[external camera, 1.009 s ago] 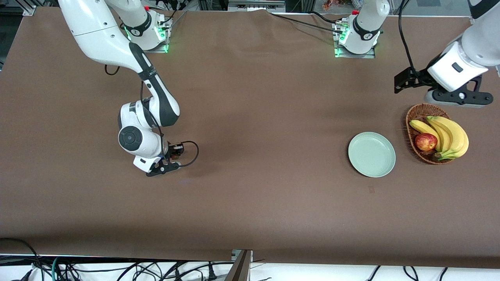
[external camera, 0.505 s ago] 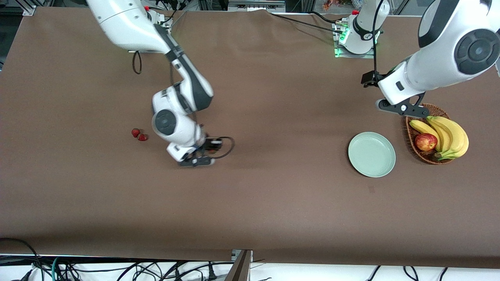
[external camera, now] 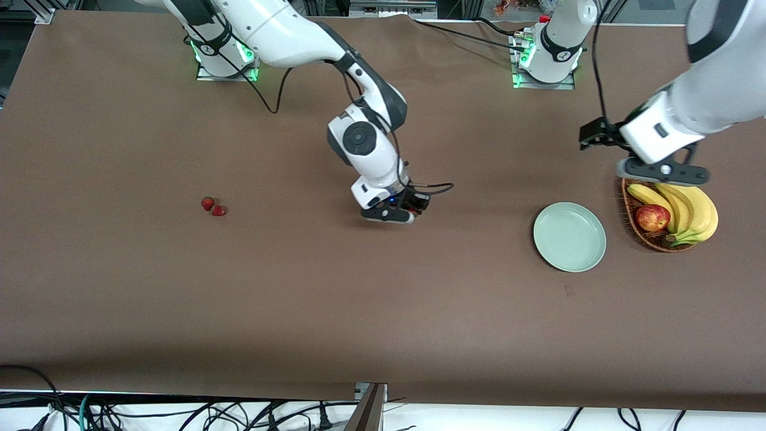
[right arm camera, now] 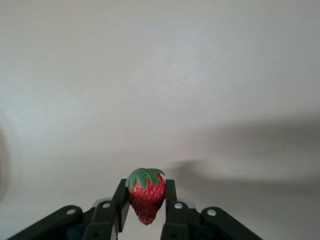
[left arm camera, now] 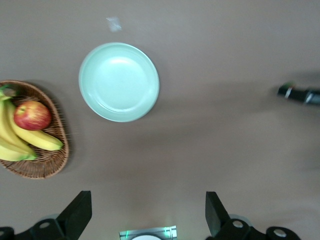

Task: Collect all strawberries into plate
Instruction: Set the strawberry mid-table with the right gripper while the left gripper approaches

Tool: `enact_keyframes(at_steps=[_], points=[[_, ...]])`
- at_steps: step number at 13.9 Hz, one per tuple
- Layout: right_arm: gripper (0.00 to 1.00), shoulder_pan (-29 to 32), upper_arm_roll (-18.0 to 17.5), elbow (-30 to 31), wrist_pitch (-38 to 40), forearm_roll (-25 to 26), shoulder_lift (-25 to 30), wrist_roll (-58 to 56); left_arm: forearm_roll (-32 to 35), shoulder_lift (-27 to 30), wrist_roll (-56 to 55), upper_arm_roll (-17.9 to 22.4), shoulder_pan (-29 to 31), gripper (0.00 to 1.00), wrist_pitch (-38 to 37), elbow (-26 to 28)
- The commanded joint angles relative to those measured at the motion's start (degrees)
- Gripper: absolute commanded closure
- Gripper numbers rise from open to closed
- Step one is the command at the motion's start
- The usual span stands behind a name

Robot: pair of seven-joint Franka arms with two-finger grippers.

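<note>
The right pincer (external camera: pixel 400 214), pinching a strawberry (right arm camera: pixel 146 195) mid-frame above the worktop (external camera: pixel 119 287), has the plate (external camera: pixel 569 236) off toward the frame's right, two strawberries (external camera: pixel 213 207) wait at left (left pincer (external camera: pixel 664 173) spread over the basket (external camera: pixel 628 197)).

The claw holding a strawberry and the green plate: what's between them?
Only bare brown table, seen in the front view, between the right claw with its strawberry and the plate.

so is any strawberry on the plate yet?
No, the plate is bare; two strawberries lie on the table and the right gripper holds a third strawberry.
</note>
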State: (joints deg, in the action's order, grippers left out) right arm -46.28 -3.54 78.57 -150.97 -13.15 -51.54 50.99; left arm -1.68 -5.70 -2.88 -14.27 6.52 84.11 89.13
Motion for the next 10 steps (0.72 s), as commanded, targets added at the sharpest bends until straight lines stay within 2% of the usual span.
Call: enact_keyframes(at_steps=[1, 2, 5, 6, 7, 8, 10], points=[[0.95, -3.5, 0.6, -6.8, -5.1, -0.7, -6.5, 4.1, 1.7, -1.9, 0.5, -0.5, 0.8, 0.0, 0.8, -1.8], [0.94, -4.4, 0.7, -8.3, -6.3, -0.7, -7.9, 4.4, 4.1, -2.2, 0.5, -0.7, 0.6, 0.0, 0.8, -1.7], [0.93, -6.1, 0.6, -11.5, -6.7, -0.8, -10.5, 4.4, 4.9, -4.0, 0.5, -0.7, 0.8, 0.0, 1.0, -1.8], [0.76, -6.4, 0.6, -11.5, -6.7, -0.8, -10.6, 4.4, 4.8, -4.6, 0.5, -0.7, 1.0, 0.0, 1.1, -1.7], [0.11, -6.6, 0.6, -11.5, -6.7, -0.7, -10.5, 4.2, 4.4, -4.8, 0.5, -0.7, 1.0, 0.0, 1.0, -1.7], [0.0, -6.9, 1.1, -11.5, -6.7, -0.4, -10.5, 3.8, 4.6, -5.6, 0.5, -0.7, 1.0, 0.0, 1.1, -1.8], [0.0, -5.8, 1.3, -11.5, -4.2, -0.5, -9.3, 3.4, 4.8, -7.2, 0.4, -0.4, 1.6, 0.0, 4.0, -1.7]])
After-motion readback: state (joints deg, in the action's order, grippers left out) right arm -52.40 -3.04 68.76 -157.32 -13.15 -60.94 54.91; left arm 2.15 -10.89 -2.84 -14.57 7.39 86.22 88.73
